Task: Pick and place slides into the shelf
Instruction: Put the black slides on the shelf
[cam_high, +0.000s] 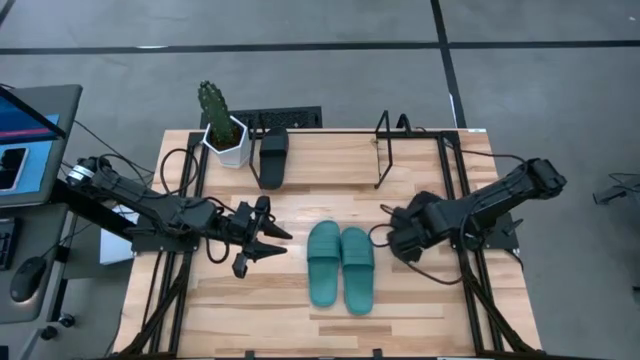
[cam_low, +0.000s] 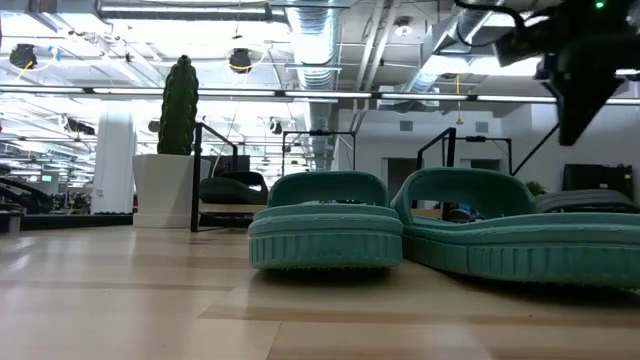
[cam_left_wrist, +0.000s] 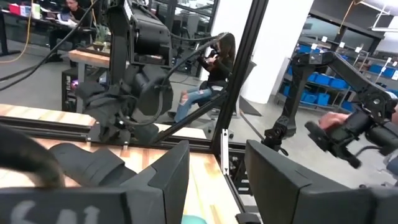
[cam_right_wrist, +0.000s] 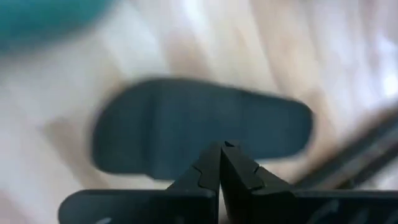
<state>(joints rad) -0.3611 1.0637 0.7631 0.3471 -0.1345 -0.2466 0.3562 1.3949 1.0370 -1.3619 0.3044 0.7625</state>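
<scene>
1. Left hand (cam_high: 268, 238) hovers over the table (cam_high: 250, 310) left of centre, fingers partly open and empty. The right hand (cam_high: 392, 232) sits low at the right, just beside the two teal slides (cam_high: 340, 266), which lie side by side mid-table. One black slide (cam_high: 272, 158) rests at the shelf's (cam_high: 385, 150) left end, along the far edge, beside a cactus (cam_high: 212, 100).
2. Low view: the teal slides fill the near ground, heels toward the camera. A second black slide (cam_low: 590, 202) lies behind them on the right, under the right arm. The shelved black slide shows far left, next to the cactus pot.
3. Left wrist view: both fingers (cam_left_wrist: 168, 174) stand partly apart with nothing between them. The right arm shows beyond, and a person (cam_left_wrist: 217, 62) sits in the room behind.
4. Right wrist view: the right hand's fingers are pressed together, holding nothing, above the second black slide on the table.
</scene>
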